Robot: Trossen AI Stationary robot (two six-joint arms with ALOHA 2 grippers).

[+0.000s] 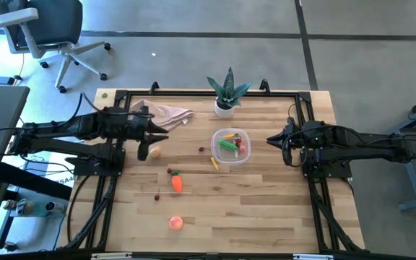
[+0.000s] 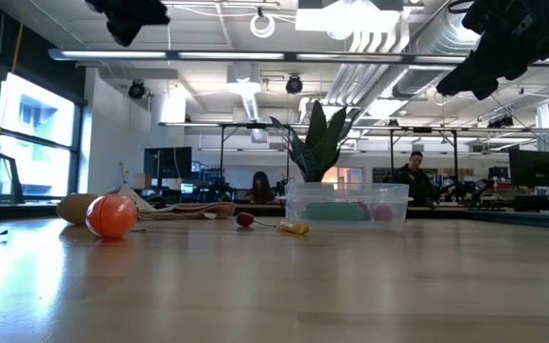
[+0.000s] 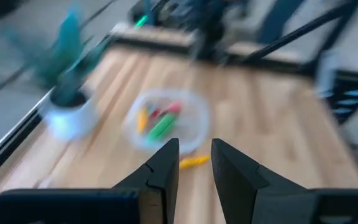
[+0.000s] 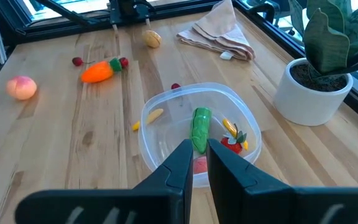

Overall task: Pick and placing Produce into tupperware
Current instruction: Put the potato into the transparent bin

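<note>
The clear tupperware (image 1: 230, 146) stands mid-table. A green pod (image 4: 200, 127) and small yellow and red pieces lie in it. On the wood lie an orange carrot (image 1: 177, 183), a peach (image 1: 175, 223), a tan piece (image 1: 154, 152), a yellow strip (image 1: 214, 163) and tiny red bits. My left gripper (image 3: 196, 152) hangs high over the table's left part, left of the tupperware (image 3: 132, 127); its fingers stand slightly apart with nothing between them. My right gripper (image 4: 199, 152) hangs raised to the right of the tupperware (image 4: 151, 106), pointing at it, shut and empty.
A spiky potted plant in a white pot (image 1: 227, 94) stands at the far edge, just behind the tupperware. A crumpled beige cloth (image 1: 166, 114) lies at the far left. A black frame rail runs along the table's sides. Bare wood lies along the near edge.
</note>
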